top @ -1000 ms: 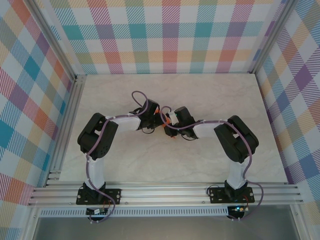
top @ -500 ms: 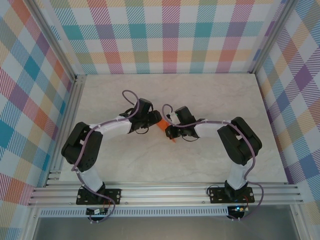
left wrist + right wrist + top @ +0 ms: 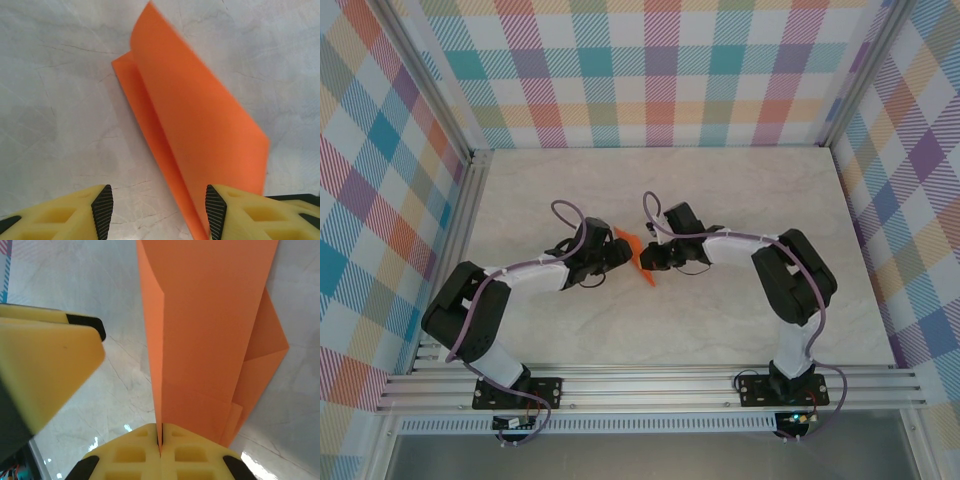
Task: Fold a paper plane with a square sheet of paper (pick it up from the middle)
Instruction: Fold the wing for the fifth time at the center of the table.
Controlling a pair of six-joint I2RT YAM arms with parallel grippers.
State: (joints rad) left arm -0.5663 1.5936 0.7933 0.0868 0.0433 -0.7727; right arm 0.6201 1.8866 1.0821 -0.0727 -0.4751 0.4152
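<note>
right claw (image 3: pixel 161 440) is clamped tight on the fold of the half-folded orange paper (image 3: pixel 210 330), around the middle of the tabletop (image 3: pixel 720 320). left claw (image 3: pixel 159 207) is spread wide with nothing in it, loose flap right by one finger. I'd pinch that flap near its edge and line up the layers before creasing, or it'll go crooked

The folded paper (image 3: pixel 638 258) is located near the middle of the tabletop (image 3: pixel 750 190), between the two tools. Its right edge is clamped in the right tool (image 3: pixel 651 259). The left tool (image 3: pixel 617 250) is positioned at its left, fingers spread, one finger (image 3: pixel 215 216) just beside the paper.
</note>
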